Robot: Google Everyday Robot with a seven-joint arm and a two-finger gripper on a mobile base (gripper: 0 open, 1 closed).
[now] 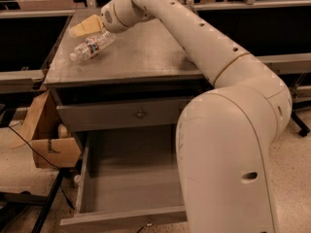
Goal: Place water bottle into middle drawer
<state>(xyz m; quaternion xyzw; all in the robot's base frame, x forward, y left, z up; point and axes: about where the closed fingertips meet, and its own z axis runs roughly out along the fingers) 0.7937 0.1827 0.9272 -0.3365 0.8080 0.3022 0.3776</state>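
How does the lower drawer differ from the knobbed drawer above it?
The lower drawer is pulled out, floor showing; the upper drawer is shut. Upper drawer's round knob is plain; lower drawer's barely shows. Both grey. The end effector is above the cabinet top, beside the water bottle.

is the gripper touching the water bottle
Cannot tell. The camera view has the gripper right beside the water bottle lying on the cabinet top; their outlines meet, yet neither contact nor gap shows.
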